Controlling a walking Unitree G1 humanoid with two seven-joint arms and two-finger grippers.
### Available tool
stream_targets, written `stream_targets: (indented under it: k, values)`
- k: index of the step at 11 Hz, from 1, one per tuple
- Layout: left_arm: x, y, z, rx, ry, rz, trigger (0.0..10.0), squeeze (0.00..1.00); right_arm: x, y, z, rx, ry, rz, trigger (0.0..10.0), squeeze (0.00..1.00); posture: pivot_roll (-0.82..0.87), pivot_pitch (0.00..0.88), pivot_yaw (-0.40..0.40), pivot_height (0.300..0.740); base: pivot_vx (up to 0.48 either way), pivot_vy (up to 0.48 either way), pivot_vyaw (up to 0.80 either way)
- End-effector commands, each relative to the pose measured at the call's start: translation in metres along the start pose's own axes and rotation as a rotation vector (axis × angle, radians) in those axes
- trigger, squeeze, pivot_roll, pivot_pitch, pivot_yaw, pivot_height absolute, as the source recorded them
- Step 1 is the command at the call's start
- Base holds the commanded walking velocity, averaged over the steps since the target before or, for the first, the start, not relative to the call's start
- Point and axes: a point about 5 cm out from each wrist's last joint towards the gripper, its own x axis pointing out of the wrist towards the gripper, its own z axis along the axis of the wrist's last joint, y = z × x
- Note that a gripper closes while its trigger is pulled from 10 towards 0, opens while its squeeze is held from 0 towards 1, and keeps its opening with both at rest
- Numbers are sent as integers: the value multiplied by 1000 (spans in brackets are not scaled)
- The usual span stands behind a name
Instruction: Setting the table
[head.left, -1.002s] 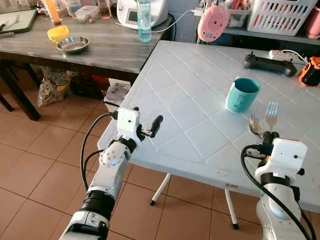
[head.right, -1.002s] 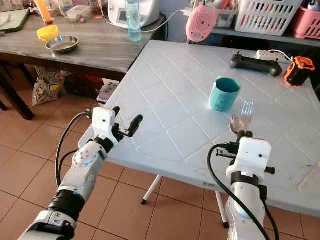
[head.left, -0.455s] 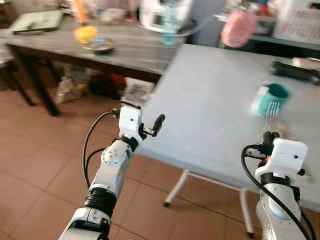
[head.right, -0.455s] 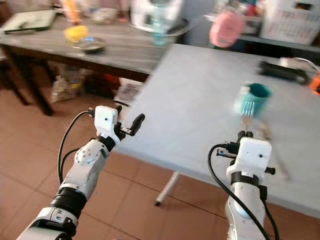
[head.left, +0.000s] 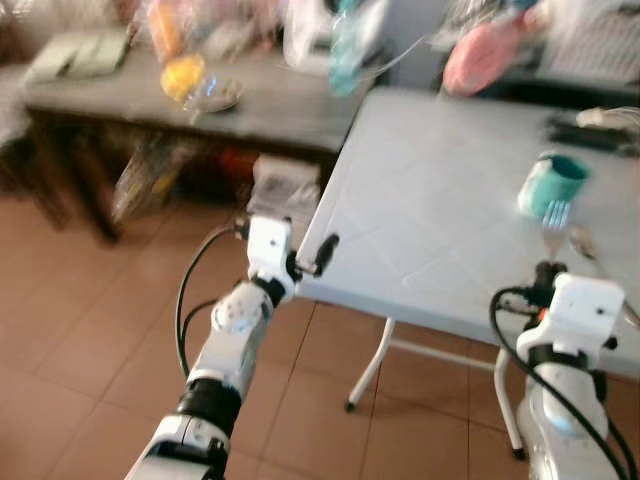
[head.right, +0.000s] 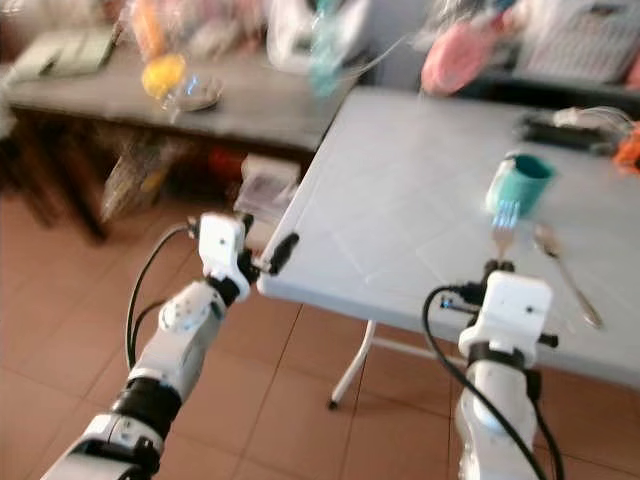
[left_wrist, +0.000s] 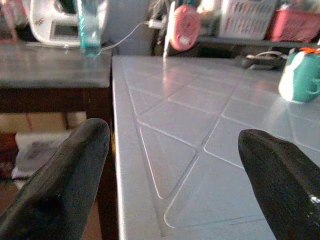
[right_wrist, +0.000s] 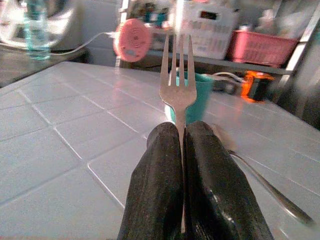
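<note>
Two raised arms, right claw (right_wrist: 182, 150) pinching level fork (right_wrist: 176, 82).

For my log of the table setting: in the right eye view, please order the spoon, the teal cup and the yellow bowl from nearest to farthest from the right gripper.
1. Spoon, on the white table just right of the right gripper.
2. Teal cup, farther back on the table.
3. Yellow bowl, far left on the dark table.

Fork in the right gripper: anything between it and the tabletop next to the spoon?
Nothing visible. The right gripper is shut on the fork, which is about level over bare white table; the spoon lies just right, the teal cup farther back.
</note>
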Motion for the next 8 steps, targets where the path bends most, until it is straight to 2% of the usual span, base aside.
stream_targets:
  k: [1,3,6,8]
  values:
    - [-3,7,0,20,7,12,10000,0,-1,4,6,16,-22,7,10000,0,-54,48,12,740,0,416,0]
    - [-3,5,-2,18,8,6,10000,0,-2,5,5,17,-22,4,10000,0,-51,54,19,740,0,360,0]
    - [-1,1,1,0,-10,-11,10000,0,-4,4,4,15,-20,-4,10000,0,-50,56,23,740,0,0,0]
    - [0,0,1,-19,-8,-20,10000,0,-3,3,4,13,-19,-9,10000,0,-50,57,24,740,0,0,-503]
